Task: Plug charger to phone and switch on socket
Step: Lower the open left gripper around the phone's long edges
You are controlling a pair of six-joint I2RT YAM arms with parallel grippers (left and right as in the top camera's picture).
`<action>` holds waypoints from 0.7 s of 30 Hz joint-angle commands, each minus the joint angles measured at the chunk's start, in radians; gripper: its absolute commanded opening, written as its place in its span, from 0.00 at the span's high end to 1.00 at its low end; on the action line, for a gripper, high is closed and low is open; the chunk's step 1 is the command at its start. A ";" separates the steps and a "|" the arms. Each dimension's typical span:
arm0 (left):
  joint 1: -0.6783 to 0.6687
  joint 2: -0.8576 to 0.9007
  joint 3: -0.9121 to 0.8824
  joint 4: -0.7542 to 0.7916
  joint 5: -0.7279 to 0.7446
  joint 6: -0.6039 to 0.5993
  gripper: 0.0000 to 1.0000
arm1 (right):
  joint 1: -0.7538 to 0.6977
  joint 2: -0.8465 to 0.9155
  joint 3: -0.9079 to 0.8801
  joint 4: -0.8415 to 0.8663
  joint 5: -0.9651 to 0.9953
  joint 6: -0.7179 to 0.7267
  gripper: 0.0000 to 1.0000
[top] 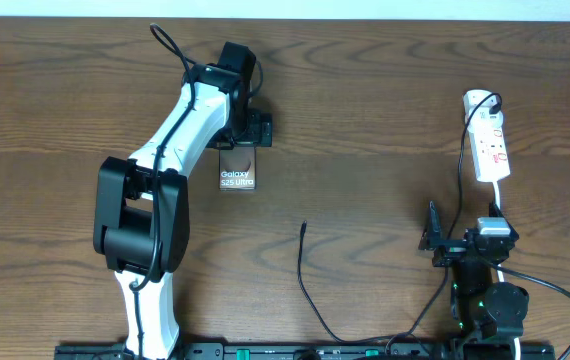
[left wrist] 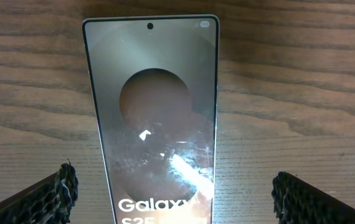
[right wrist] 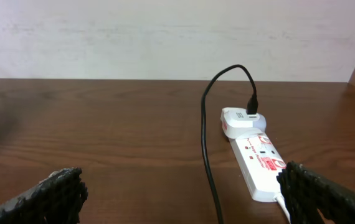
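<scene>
The phone (top: 237,172) lies flat on the wooden table, its brownish screen with white "Galaxy" text facing up. It fills the middle third of the left wrist view (left wrist: 152,112). My left gripper (top: 248,135) is open just above it, one finger on each side, neither touching (left wrist: 174,199). The black charger cable's free tip (top: 304,227) lies mid-table, apart from the phone. The white power strip (top: 491,150) lies at the right and also shows in the right wrist view (right wrist: 261,162). My right gripper (top: 462,238) is open and empty near the strip's near end (right wrist: 184,193).
A white adapter (right wrist: 240,118) sits in the strip's far end with the black cable (right wrist: 208,168) plugged into it. The cable loops toward the front edge (top: 325,325). The strip's white cord (top: 500,200) runs under my right arm. A pale wall stands behind the table.
</scene>
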 commanded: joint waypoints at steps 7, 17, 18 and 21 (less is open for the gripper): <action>0.006 0.037 -0.029 0.008 -0.024 -0.013 0.02 | 0.008 -0.006 -0.002 -0.005 -0.005 0.006 0.01; 0.006 0.077 -0.041 0.012 -0.023 -0.013 0.02 | 0.008 -0.006 -0.002 -0.004 -0.005 0.006 0.01; 0.006 0.077 -0.041 0.012 -0.023 -0.013 0.02 | 0.008 -0.006 -0.002 -0.004 -0.005 0.007 0.01; 0.006 0.077 -0.041 0.016 -0.024 -0.013 0.02 | 0.008 -0.006 -0.002 -0.004 -0.005 0.006 0.01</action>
